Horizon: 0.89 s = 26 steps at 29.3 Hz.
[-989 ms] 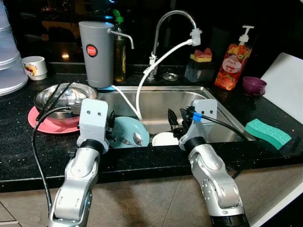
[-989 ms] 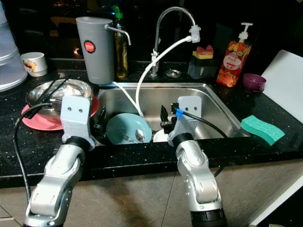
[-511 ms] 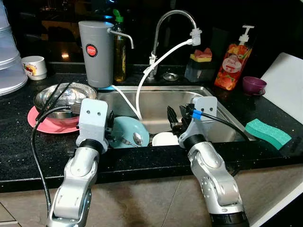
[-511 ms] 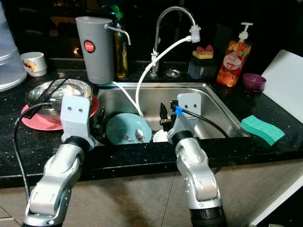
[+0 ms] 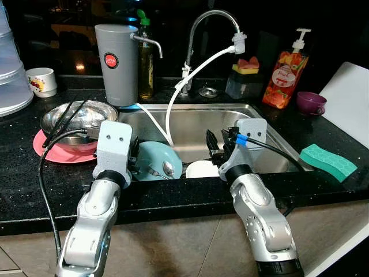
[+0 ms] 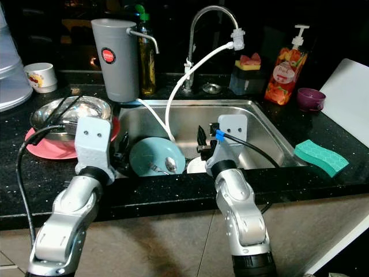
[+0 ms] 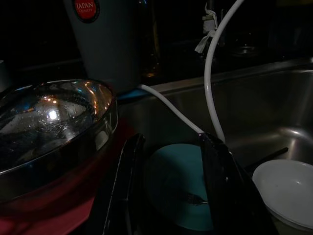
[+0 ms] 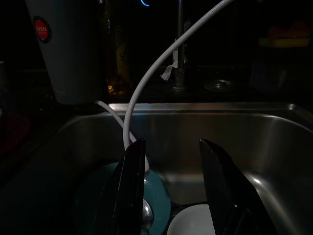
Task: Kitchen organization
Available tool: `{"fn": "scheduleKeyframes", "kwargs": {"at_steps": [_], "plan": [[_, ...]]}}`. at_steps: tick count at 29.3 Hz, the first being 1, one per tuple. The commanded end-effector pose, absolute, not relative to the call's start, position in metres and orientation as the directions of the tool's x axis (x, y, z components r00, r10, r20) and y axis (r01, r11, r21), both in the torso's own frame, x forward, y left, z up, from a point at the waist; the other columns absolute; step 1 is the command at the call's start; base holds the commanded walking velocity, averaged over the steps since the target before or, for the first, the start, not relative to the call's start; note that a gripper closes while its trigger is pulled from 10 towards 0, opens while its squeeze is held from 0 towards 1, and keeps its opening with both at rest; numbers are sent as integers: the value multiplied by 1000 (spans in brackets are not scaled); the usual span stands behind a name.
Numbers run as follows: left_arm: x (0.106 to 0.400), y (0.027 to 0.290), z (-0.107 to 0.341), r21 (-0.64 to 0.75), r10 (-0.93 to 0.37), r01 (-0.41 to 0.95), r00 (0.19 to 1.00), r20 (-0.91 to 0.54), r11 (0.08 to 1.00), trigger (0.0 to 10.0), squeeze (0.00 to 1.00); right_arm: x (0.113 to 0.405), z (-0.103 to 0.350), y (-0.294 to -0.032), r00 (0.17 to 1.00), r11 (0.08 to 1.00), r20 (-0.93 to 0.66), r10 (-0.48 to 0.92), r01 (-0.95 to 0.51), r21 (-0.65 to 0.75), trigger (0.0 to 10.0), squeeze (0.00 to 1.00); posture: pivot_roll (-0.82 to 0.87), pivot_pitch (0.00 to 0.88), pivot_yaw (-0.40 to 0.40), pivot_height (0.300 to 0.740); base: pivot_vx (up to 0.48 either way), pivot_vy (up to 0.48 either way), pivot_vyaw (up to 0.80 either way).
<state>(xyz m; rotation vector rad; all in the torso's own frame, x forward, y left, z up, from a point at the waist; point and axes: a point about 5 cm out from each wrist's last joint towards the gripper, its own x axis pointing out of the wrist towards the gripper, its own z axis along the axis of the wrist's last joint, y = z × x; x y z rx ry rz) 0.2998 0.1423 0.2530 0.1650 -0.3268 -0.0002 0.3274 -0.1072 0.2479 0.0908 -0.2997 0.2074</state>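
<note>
Both tools, left (image 7: pixel 168 188) and right (image 8: pixel 171 188), hung apart, the right above the white bowl, the left above the teal plate (image 5: pixel 157 160); likely slippery, breakable, best gripped at its rim.

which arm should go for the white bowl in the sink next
Probably the right. The right end effector, fingers open, hangs over the sink just above the white bowl. The left end effector, also open, sits by the teal plate, with that plate between it and the bowl.

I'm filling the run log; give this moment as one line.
left gripper: open, over teal plate | right gripper: open, above white bowl | sink: spoon on plate
</note>
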Motion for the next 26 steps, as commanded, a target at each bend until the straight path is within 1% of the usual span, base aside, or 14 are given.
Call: {"fn": "scheduleKeyframes", "kwargs": {"at_steps": [1,8,14,21,26], "plan": [[300,141,254,173,-39,-18,948,317,985,10000,0,327,245,-111,939,978,297,171,-198,65,10000,0,167,130,-72,740,0,0,0],[301,137,256,173,-43,-14,946,322,985,10000,0,329,247,-112,938,978,303,170,-198,65,10000,0,171,125,-76,740,0,0,0],[303,140,255,172,-35,-22,947,318,985,10000,0,330,248,-108,935,975,304,182,-211,65,10000,0,166,119,-79,740,0,0,0],[303,137,256,169,-44,-12,946,322,986,10000,0,331,249,-109,936,977,306,177,-206,64,10000,0,165,121,-84,740,0,0,0],[302,139,256,166,-33,-23,944,327,986,10000,0,330,248,-108,934,975,306,185,-213,62,10000,0,167,118,-93,740,0,0,0]]}}
